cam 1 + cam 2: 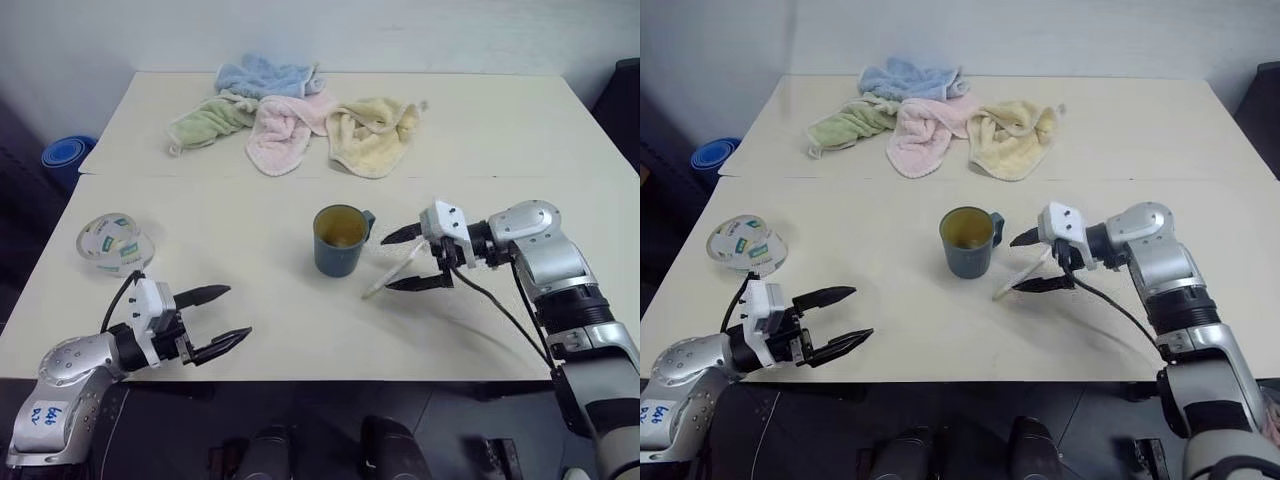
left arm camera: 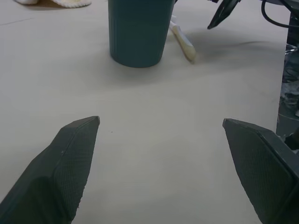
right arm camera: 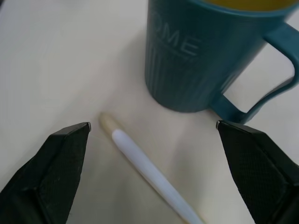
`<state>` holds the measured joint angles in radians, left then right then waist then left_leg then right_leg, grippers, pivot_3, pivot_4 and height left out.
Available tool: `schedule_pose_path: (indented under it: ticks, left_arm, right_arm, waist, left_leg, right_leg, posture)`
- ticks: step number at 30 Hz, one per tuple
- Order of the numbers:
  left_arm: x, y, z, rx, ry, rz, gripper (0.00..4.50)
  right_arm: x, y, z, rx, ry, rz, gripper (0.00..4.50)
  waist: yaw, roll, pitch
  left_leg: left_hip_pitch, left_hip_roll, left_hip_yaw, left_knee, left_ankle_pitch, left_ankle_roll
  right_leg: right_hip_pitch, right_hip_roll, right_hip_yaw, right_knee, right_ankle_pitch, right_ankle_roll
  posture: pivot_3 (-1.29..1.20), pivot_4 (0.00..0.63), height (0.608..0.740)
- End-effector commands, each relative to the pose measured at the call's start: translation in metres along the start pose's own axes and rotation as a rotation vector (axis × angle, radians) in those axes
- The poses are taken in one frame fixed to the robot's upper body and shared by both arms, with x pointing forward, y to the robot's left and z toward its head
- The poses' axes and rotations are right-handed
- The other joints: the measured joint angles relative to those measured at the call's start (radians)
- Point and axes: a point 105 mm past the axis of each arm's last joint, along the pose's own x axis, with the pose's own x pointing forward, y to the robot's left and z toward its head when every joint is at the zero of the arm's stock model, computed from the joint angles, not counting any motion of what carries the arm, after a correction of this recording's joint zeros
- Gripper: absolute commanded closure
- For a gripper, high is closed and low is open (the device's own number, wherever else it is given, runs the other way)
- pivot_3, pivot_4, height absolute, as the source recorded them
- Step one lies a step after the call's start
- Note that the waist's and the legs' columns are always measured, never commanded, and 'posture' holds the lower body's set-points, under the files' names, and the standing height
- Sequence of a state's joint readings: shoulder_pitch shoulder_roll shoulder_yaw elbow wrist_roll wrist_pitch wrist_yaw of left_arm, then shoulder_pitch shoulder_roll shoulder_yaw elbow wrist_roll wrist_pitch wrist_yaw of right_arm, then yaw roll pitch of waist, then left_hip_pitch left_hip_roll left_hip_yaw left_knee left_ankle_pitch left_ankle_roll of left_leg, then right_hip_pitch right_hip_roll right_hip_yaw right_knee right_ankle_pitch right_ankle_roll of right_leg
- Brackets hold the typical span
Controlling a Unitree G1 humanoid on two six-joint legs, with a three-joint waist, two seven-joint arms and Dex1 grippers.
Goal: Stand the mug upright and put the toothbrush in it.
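Note:
The dark teal mug [image 1: 338, 240] stands upright near the middle of the table, handle toward my right arm, its yellowish inside showing. The white toothbrush [image 1: 392, 272] lies flat on the table just right of the mug. My right gripper [image 1: 388, 263] is open and hovers over the toothbrush, one finger on either side of it, touching nothing. In the right wrist view the toothbrush [image 3: 149, 172] runs between the open fingers with the mug [image 3: 205, 60] just beyond. My left gripper [image 1: 238, 312] is open and empty near the front left edge, pointing toward the mug [image 2: 138, 32].
Several crumpled towels [image 1: 290, 115] in blue, green, pink and yellow lie at the back. A clear tape roll [image 1: 113, 243] sits at the left edge. A blue object [image 1: 68, 155] is on the floor beyond the left side. A seam crosses the table behind the mug.

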<state>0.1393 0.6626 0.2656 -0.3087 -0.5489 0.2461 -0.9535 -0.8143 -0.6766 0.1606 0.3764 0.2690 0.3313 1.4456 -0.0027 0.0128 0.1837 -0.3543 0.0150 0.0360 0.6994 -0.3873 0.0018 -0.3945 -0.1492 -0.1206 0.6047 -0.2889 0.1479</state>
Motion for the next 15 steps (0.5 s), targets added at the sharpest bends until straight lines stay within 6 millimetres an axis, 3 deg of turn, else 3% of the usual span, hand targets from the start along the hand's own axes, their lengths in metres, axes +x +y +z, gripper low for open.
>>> schedule_pose_path:
  ticks: [1,9,15]
  left_arm:
    - [-0.005,-0.004,0.005,0.033,-0.009,0.022,0.00]
    - [-0.005,-0.007,-0.001,0.019,0.004,0.031,0.00]
    - [0.000,-0.007,-0.001,0.017,0.006,0.013,0.00]
  right_arm:
    - [-0.026,-0.003,0.013,0.207,0.012,-0.131,0.02]
    - [-0.044,-0.005,-0.007,0.662,0.274,-0.492,0.02]
    - [-0.026,-0.014,-0.024,0.831,0.288,-0.656,0.02]
  waist:
    - [0.002,0.000,0.000]
    - [-0.001,0.000,0.000]
    - [-0.002,0.000,0.000]
  left_leg:
    - [0.000,0.000,0.000,0.000,0.000,0.000]
    - [0.000,0.000,0.001,0.000,0.000,0.000]
    - [0.000,0.000,0.002,0.000,0.000,-0.001]
  right_leg:
    - [0.000,0.000,0.000,0.000,0.000,0.000]
    - [-0.001,0.000,0.001,0.000,0.000,0.000]
    - [-0.003,0.000,0.002,0.002,0.000,-0.001]
  posture:
    - [0.00,0.150,0.740]
    - [0.00,0.150,0.740]
    - [0.00,0.150,0.740]
